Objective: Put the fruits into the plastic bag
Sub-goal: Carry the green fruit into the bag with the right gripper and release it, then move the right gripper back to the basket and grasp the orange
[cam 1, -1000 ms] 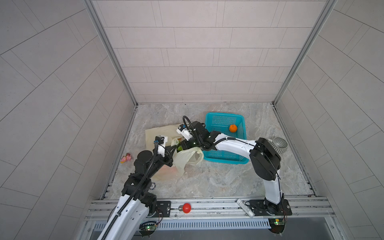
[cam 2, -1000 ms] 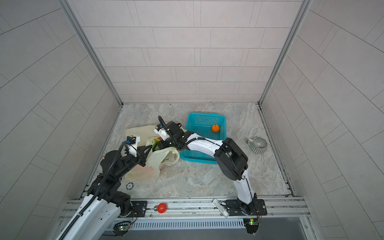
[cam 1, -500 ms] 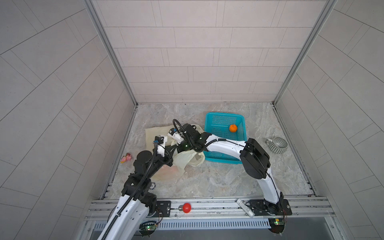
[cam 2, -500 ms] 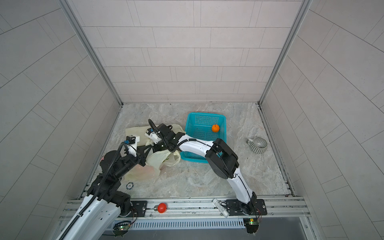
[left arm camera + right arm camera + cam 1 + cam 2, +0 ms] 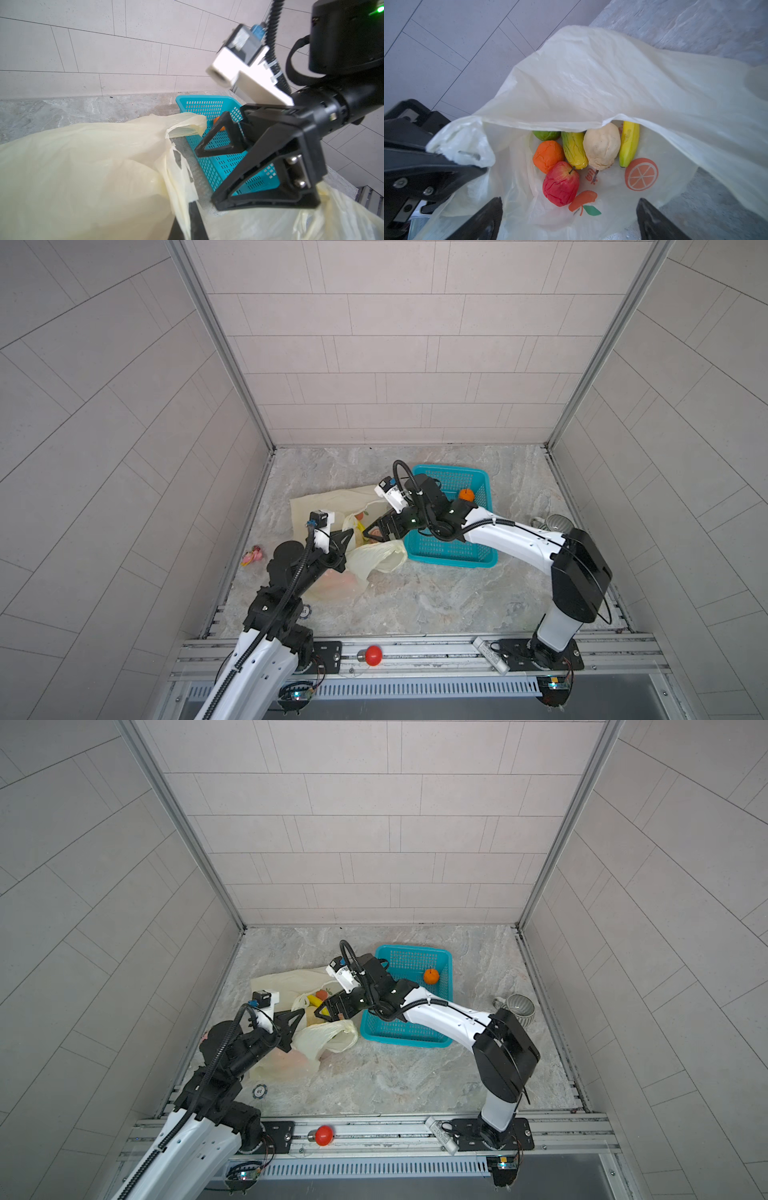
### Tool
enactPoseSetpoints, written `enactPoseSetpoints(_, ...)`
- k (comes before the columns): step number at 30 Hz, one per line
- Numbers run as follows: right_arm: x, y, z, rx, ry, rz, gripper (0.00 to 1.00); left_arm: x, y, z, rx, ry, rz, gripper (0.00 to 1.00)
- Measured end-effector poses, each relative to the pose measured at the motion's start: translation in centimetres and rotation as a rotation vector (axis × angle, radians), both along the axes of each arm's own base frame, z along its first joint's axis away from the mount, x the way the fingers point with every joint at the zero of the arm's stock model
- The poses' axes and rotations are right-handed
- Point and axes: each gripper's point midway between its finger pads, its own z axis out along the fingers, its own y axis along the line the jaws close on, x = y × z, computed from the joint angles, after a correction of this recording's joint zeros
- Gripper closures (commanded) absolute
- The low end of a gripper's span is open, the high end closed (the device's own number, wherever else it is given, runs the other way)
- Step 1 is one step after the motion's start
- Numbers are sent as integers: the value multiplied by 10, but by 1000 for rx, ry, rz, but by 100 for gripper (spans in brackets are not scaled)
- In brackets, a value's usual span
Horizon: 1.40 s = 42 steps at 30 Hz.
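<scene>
Crinkly translucent cream-yellow plastic bag (image 5: 591, 72): left gripper (image 5: 349, 537) clenched on handle (image 5: 467, 145); right gripper (image 5: 369, 534) released, empty. Risk: handle slips, mouth closes against far round orange fruit (image 5: 466, 494).

My right fingers (image 5: 481, 222) are showing as matt black plastic, and my left fingers (image 5: 425, 164) are wearing the same matt black, with small bright metal screws (image 5: 428, 190). The plastic bag (image 5: 591, 83) is looking thin, crinkly and translucent. The red apple (image 5: 560, 185) and the orange fruit (image 5: 548, 155) are looking wrinkled and dull, like foam; the banana (image 5: 629, 143) is gleaming smooth. The teal basket (image 5: 207, 104) is showing perforated hard plastic, and the desk (image 5: 415, 601) is looking like veined stone.
</scene>
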Motion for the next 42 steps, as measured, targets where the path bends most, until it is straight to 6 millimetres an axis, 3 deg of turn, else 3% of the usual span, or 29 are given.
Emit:
enactPoseSetpoints(5, 9, -39, -5, -32, -25, -95, 7, 0, 0, 0, 0, 1, 0, 100)
enactPoseSetpoints(8, 27, -77, -8, -55, -38, -206, 9, 0, 0, 0, 0, 2, 0, 100)
enactPoseSetpoints(14, 75, -170, -7, -165, -100, -542, 10, 1, 0, -1, 2, 5, 3, 100)
enactPoseSetpoints(17, 97, -204, -19, -275, -84, -670, 9, 1, 0, -1, 2, 5, 3, 100)
enactPoseSetpoints(22, 132, -246, -61, -503, -35, -812, 9, 1, 0, -1, 3, 5, 3, 100)
enactPoseSetpoints(28, 157, -274, -109, -729, 12, -853, 8, 1, 0, -1, 3, 5, 3, 100)
enactPoseSetpoints(42, 194, -292, -139, -844, 84, -867, 14, 1, 0, -3, 6, 8, 2, 100)
